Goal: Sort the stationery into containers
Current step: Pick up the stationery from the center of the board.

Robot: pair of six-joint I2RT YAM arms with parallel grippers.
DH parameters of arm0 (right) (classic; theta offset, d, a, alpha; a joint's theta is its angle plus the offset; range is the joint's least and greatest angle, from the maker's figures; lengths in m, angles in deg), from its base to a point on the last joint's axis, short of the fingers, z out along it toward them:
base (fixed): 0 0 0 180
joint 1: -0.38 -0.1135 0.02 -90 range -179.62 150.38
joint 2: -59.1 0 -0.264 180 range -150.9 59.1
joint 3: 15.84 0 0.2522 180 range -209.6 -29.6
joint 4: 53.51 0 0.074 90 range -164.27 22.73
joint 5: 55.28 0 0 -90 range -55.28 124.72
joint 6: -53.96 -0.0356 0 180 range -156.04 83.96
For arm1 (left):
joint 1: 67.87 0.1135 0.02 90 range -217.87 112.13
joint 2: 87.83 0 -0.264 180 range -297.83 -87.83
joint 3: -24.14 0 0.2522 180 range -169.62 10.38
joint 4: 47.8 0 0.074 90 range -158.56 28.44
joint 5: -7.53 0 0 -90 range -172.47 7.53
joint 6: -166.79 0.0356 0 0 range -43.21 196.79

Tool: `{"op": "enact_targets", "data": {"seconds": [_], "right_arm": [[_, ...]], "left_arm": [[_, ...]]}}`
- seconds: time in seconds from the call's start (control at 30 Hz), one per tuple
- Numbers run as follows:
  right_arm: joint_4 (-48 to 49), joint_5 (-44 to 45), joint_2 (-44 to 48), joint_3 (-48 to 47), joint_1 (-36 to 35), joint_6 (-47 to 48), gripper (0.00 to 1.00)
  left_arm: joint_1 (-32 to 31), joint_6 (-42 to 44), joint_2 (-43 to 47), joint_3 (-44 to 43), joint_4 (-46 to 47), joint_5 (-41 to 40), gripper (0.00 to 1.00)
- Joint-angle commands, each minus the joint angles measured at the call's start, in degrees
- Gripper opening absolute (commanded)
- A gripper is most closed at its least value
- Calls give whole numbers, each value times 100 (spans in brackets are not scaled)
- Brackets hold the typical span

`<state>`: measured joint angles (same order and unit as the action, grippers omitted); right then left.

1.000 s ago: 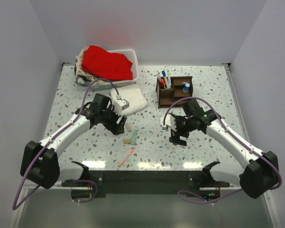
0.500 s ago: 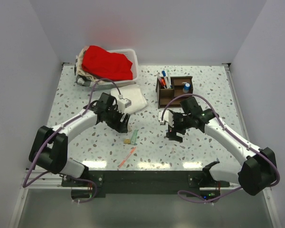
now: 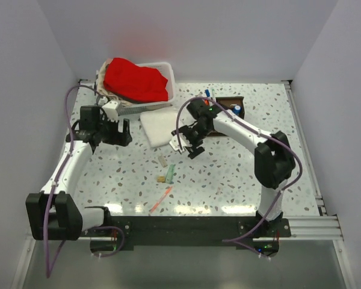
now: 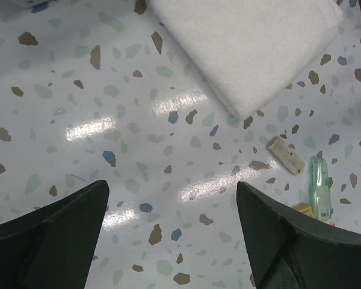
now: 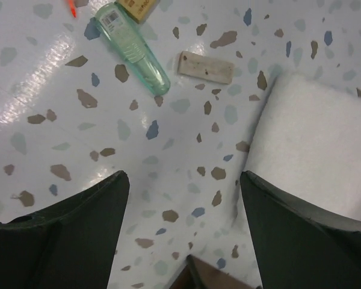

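- Just ahead of my right claw [image 5: 182, 177], whose fingers stood wide apart with nothing between them, lay the small flat beige block [image 5: 206, 65]. Further ahead and to the left lay the pale green see-through plastic tube [image 5: 132, 48] with its printed label.
- The block looked light, stiff and matte. I judged a pinch across its short width would suit, since it lay flat on the glossy speckled tabletop [image 5: 48, 138].
- The tube looked light, smooth and round, so likely to roll or slip. Its middle seemed the safest hold.
- To that claw's right lay the folded white cloth [image 5: 313, 144], soft and fuzzy, and no part of the sorting.
- My left claw [image 4: 172, 186] was likewise spread wide and empty over bare tabletop, with the block and tube well off to its right.
- Behind my right claw, partly hidden by its arm, stood the dark brown wooden compartment organizer [image 3: 227, 100], rigid and boxy.
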<state>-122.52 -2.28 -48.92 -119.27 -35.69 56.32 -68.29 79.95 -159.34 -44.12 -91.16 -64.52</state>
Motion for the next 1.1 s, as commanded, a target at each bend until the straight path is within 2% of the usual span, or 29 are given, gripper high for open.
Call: {"op": "enact_targets", "data": {"seconds": [0.0,0.13,0.2,0.47,0.6,0.83,1.07], "right_arm": [[-1295,173,-551,-586,-408,2248,78],[-1884,394,-948,-920,-602,3173,74],[-1815,386,-1009,-947,-690,3402,71],[-1753,289,-1756,-1659,-998,3131,66],[-1841,359,-2055,-1896,-1086,3025,57],[-1893,517,-2337,-2089,-1183,2841,49],[-1903,614,-2486,-2143,-1174,2683,47]], "left_arm": [[429,-114,557,123,218,24,93],[824,-228,910,273,253,-82,94],[904,-254,1076,343,236,-73,95],[992,-219,1367,589,139,-20,95],[992,-237,1288,546,148,6,95],[992,-263,1148,449,227,6,96],[1000,-272,1147,484,297,24,96]]}}
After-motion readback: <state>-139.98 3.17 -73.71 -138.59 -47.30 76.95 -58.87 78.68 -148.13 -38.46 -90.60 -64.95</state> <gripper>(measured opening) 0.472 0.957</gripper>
